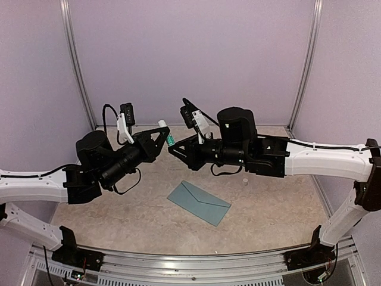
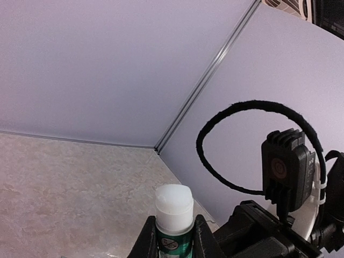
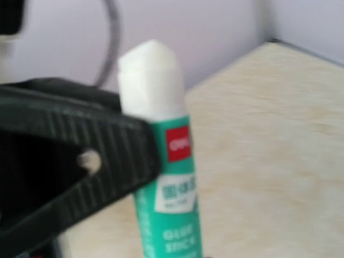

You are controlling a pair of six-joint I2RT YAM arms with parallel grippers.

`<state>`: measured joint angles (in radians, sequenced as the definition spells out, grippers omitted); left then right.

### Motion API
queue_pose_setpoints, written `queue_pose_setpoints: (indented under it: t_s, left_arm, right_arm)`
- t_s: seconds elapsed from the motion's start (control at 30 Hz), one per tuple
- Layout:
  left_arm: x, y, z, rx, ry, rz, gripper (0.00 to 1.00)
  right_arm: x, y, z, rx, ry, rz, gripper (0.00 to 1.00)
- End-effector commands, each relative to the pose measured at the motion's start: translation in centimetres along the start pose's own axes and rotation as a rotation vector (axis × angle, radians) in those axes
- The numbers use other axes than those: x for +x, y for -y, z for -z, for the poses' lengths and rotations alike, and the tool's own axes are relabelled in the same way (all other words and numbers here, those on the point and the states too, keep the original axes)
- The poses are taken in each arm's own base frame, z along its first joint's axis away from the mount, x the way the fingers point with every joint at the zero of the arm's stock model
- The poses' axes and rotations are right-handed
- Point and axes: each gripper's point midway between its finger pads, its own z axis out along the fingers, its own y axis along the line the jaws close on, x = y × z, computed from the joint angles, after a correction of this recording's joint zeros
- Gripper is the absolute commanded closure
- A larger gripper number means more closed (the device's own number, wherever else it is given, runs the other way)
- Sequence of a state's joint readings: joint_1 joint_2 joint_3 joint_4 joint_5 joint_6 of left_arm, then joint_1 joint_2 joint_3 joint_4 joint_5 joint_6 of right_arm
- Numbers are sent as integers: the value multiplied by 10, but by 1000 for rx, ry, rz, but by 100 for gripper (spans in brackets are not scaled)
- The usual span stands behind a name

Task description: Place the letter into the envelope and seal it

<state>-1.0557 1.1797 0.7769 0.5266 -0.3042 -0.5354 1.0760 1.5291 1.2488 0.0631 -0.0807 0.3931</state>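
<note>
Grips the glue stick [image 2: 173, 215] in the left hand [image 1: 162, 136], white tip bared. Meets the stick's lower end with the right hand [image 1: 174, 149]; cannot tell whether clamped on it. Further right, leaves the envelope [image 1: 198, 202] flat on the desk [image 1: 119, 208], flap folded down. Shows no letter, so probably inside already. Left to do: gluing and pressing the flap.

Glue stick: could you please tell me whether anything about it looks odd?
Yes. The glue stick is uncapped, with a long stub of white glue wound out, its tip unevenly worn. The left gripper clamps it in mid-air. A small pale cylinder, perhaps its cap, lies apart on the table.
</note>
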Motion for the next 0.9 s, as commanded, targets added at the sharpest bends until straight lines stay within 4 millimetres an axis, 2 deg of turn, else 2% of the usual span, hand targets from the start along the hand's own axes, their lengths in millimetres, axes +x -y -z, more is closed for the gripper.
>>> queue_pose_setpoints:
  t_s: [0.0, 0.2, 0.3, 0.37, 0.5, 0.63, 0.73, 0.87]
  left_arm:
    - [29, -21, 0, -127, -79, 11, 100]
    - [36, -28, -1, -155, -87, 64, 100]
    - [35, -29, -1, -159, -83, 80, 100]
    - [33, -28, -1, -148, -81, 87, 100]
    - [16, -17, 4, -75, -62, 112, 100]
    - [2, 6, 10, 69, -69, 81, 100]
    - [-2, 23, 17, 191, -81, 55, 100]
    - [-5, 48, 32, 390, -100, 56, 100]
  right_arm:
    - [-18, 62, -8, 448, 27, 113, 97]
    - [-24, 62, -25, 573, 22, 173, 98]
    - [-29, 54, -25, 530, 40, 158, 95]
    - [-32, 43, -20, 464, 57, 148, 88]
    - [-42, 15, 1, 247, 114, 127, 57]
    - [-29, -31, 26, -169, 116, 125, 33]
    - [-19, -51, 49, -416, 127, 82, 26]
    - [-11, -59, 65, -571, 134, 5, 25]
